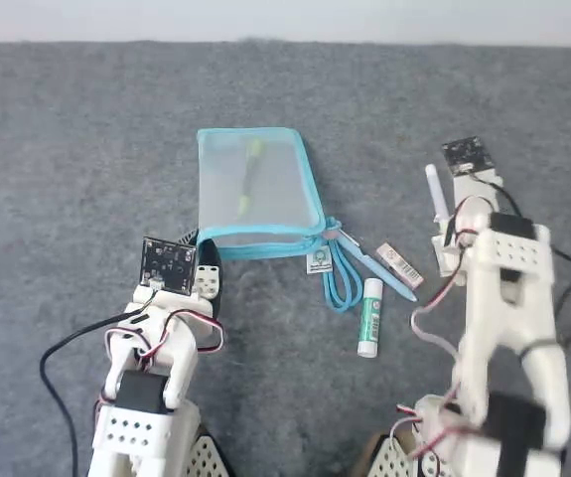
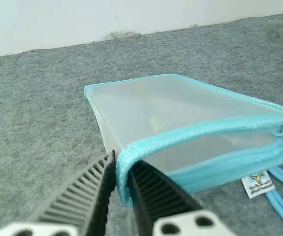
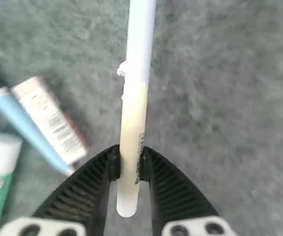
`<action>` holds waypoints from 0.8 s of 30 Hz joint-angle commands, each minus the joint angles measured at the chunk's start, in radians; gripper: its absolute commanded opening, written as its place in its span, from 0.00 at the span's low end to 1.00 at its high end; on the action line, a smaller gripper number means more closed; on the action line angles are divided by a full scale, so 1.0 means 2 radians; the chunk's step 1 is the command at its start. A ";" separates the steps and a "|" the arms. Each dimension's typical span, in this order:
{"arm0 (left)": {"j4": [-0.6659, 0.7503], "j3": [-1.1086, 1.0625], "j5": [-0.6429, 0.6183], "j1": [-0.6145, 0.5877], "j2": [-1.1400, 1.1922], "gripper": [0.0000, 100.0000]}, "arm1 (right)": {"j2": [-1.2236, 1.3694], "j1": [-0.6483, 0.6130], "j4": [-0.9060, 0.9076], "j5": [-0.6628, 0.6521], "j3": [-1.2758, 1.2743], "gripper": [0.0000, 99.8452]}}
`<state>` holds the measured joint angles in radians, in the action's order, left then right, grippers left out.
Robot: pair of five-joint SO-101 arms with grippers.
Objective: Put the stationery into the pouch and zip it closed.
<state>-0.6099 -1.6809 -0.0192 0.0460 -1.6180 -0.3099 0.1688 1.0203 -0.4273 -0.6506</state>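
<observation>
One slim yellow-green pen [image 1: 249, 177] already lay inside the frosted, translucent plastic pouch with woven turquoise zip trim [image 1: 255, 189]. The pouch sat flat near the middle of the grey, felt-textured desk [image 1: 86, 129], its mouth apparently open toward the arms. The left pincer [image 2: 122, 166] was pinched on the trim at a corner of that mouth, holding the lip up. The right pincer [image 3: 130, 152] was clamped on a smooth white cylindrical pen [image 3: 134, 98] near its end, well apart from the pouch. Three pieces lay on the desk beside the pouch's looped blue cord [image 1: 340, 283]: a green-and-white glue stick [image 1: 369, 316], a pale blue tapered pen [image 1: 379, 266] and a small flat block with a printed label [image 1: 402, 262]. By my reading the filling was at an early stage, with the zipping not yet begun.
</observation>
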 commanded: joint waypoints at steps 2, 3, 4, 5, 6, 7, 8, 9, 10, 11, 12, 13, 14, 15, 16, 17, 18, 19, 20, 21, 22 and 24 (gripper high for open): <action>0.006 0.023 0.000 -0.003 -0.008 0.01 | -0.158 -0.032 0.112 -0.028 0.022 0.01; 0.006 0.023 0.000 -0.003 -0.008 0.01 | -0.184 -0.047 0.141 -0.039 0.022 0.01; 0.006 0.022 0.000 -0.003 -0.008 0.01 | -0.208 -0.063 0.169 -0.047 0.022 0.01; 0.006 0.022 0.000 -0.004 -0.008 0.01 | -0.234 -0.076 0.194 -0.054 0.023 0.01; 0.006 0.022 0.000 -0.004 -0.008 0.01 | -0.257 -0.089 0.214 -0.059 0.023 0.01; 0.006 0.022 0.000 -0.004 -0.008 0.01 | -0.283 -0.099 0.231 -0.065 0.023 0.01; 0.006 0.022 0.000 -0.004 -0.008 0.01 | -0.306 -0.109 0.247 -0.074 0.023 0.01; 0.006 0.022 0.000 -0.004 -0.008 0.01 | -0.330 -0.121 0.259 -0.081 0.023 0.01; 0.006 0.022 0.000 -0.004 -0.008 0.01 | -0.351 -0.134 0.272 -0.087 0.023 0.01; 0.006 0.022 0.000 -0.004 -0.008 0.01 | -0.368 -0.149 0.287 -0.094 0.023 0.01; 0.006 0.022 0.000 -0.004 -0.008 0.01 | -0.385 -0.167 0.300 -0.102 0.023 0.01; 0.006 0.022 0.000 -0.004 -0.008 0.01 | -0.400 -0.187 0.313 -0.110 0.021 0.01; 0.006 0.022 0.000 -0.004 -0.008 0.01 | -0.411 -0.208 0.328 -0.115 0.021 0.01; 0.006 0.022 0.000 -0.004 -0.008 0.01 | -0.418 -0.230 0.343 -0.118 0.022 0.01; 0.006 0.022 0.000 -0.004 -0.008 0.01 | -0.423 -0.250 0.352 -0.117 0.022 0.01; 0.006 0.022 0.000 -0.004 -0.008 0.01 | -0.425 -0.270 0.359 -0.114 0.022 0.01; 0.006 0.022 0.000 -0.004 -0.008 0.01 | -0.425 -0.287 0.363 -0.108 0.022 0.01; 0.006 0.022 0.000 -0.004 -0.008 0.01 | -0.422 -0.300 0.364 -0.101 0.022 0.01; 0.006 0.022 0.000 -0.004 -0.008 0.01 | -0.419 -0.311 0.363 -0.095 0.022 0.01; 0.006 0.022 0.000 -0.004 -0.008 0.01 | -0.413 -0.319 0.362 -0.090 0.022 0.01; 0.006 0.022 0.000 -0.004 -0.008 0.01 | -0.404 -0.326 0.360 -0.085 0.022 0.01; 0.006 0.022 0.000 -0.004 -0.008 0.01 | -0.380 -0.334 0.350 -0.074 0.022 0.01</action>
<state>-0.6099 -1.6809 -0.0192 0.0460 -1.6180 -1.1370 -0.4680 1.7338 -0.6099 -0.6506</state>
